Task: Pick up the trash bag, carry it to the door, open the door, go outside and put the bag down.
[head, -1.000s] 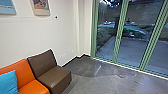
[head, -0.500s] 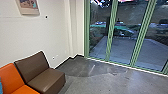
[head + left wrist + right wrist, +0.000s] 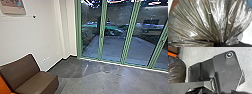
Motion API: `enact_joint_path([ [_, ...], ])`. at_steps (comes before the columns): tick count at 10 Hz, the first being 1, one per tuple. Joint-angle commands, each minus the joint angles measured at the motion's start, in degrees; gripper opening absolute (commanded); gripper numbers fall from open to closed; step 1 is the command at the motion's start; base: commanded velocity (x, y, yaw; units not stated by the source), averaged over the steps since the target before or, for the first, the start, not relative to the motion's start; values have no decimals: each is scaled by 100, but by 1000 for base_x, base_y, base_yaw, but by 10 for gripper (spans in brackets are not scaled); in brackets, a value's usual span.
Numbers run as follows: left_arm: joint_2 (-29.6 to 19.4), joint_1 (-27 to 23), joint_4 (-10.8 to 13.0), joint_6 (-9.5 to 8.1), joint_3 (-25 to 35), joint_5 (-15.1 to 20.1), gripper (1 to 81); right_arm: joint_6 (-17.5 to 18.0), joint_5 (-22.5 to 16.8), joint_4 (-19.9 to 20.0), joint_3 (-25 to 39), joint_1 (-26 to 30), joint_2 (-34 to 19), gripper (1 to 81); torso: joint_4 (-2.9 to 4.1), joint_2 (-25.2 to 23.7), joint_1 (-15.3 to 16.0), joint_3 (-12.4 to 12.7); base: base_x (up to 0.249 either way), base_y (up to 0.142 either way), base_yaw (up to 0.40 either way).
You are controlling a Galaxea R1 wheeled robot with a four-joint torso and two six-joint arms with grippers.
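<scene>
Left hand: appears closed on the bag's gathered neck, where the pleats run tightly together; the grip looks firm
Right hand: I cannot tell how far open it is, or whether it has hold of anything
Trash bag: full and shiny, on the robot's side of the brown seat; whether it hangs clear or brushes the floor, I cannot tell
Brown seat: has slid toward the left of the head view along with everything around it, so the robot has been turning right, not the furniture moving
Orange seat: just left of the brown seat, now mostly out of the head view, its blue cushion gone from there
White wall: behind the brown seat, leading to the corner
Glass panels: beyond the brown seat and to its right, more of them showing than a second ago; this probably lines the robot up for the door
Paved yard: farthest from the brown seat, past the glass; the bag is yet to get there
</scene>
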Motion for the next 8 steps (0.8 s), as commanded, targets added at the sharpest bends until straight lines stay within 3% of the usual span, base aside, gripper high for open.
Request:
enact_joint_path([
  [1,-93,-339,-32,25,-16,440,10,-20,-330,-73,53,233,-87,811,0,0,0,0,0,0,-203],
  [8,-93,-339,-23,25,-16,440,10,-28,-330,-73,53,216,-78,811,0,0,0,0,0,0,-198],
])
